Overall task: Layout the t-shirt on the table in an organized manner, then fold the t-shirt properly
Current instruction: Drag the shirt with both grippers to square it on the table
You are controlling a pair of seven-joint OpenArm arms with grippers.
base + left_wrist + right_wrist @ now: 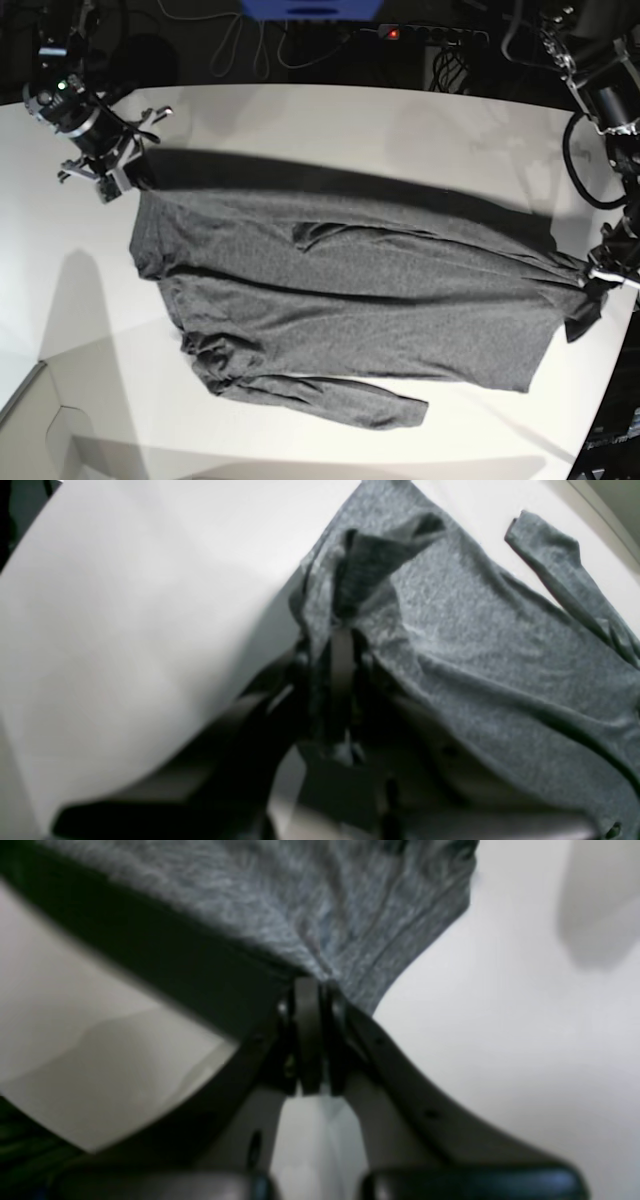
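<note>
t-shirt (350, 300): stretched out between both claws, over the table (300, 120)
left gripper (590, 275): clamped on one end
right gripper (130, 185): pinching the other end

No text, label, brand, number or sign can be read in any of the three views; the fabric is plain and the equipment along the upper edge of the base view is too small to make out.

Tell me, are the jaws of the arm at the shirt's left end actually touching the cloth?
Touching. In the right wrist view the right gripper has its jaws shut on a bunched edge of the t-shirt, with the fabric puckering right where they meet.
</note>
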